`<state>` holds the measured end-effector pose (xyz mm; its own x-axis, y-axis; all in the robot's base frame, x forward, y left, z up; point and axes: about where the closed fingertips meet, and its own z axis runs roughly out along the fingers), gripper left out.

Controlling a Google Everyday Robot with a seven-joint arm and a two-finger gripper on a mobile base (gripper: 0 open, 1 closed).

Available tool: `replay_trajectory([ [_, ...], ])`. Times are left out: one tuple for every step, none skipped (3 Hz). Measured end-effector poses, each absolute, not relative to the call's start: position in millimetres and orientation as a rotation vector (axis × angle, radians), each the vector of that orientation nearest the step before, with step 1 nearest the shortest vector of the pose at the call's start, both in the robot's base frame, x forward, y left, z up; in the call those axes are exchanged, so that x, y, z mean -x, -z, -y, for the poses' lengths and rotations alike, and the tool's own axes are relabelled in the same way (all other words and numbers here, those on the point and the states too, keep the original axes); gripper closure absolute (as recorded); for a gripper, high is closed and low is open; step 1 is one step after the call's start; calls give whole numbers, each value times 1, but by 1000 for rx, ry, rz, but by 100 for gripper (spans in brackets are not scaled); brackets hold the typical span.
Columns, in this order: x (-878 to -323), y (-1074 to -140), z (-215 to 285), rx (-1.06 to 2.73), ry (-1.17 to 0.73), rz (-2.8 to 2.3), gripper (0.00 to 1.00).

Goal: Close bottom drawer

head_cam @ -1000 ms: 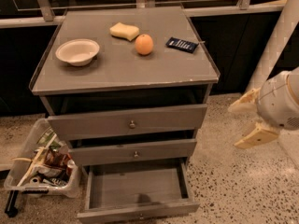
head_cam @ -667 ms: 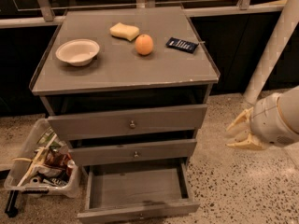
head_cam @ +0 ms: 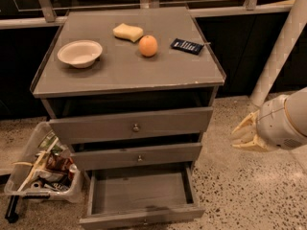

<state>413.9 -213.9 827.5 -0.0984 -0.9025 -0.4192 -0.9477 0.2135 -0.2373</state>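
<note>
The bottom drawer [head_cam: 139, 195] of the grey cabinet [head_cam: 129, 75] is pulled out towards me, and its plain grey inside holds nothing. Its slim front panel [head_cam: 144, 216] lies at the lower edge of the view. The two larger drawers above it, the top one [head_cam: 132, 125] and the middle one [head_cam: 138, 155], stand slightly ajar. My gripper [head_cam: 243, 135], cream-coloured on a white arm, hangs to the right of the cabinet at about the middle drawer's height. It is well clear of the bottom drawer and touches nothing.
On the cabinet top lie a white bowl [head_cam: 80, 53], a yellow sponge [head_cam: 128, 32], an orange [head_cam: 148, 46] and a dark wrapped snack bar. A clear bin of clutter [head_cam: 43, 171] stands on the floor at the left. A white pillar [head_cam: 283, 42] rises behind my arm.
My gripper has moved down. The drawers and the things on top have not moved.
</note>
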Motion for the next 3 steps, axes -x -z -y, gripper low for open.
replay_trajectory([
  [-417, -802, 198, 1671, -181, -2009, 100],
  [-424, -750, 170, 1632, -214, -2013, 100],
  [-430, -702, 151, 1580, -222, -1984, 100],
])
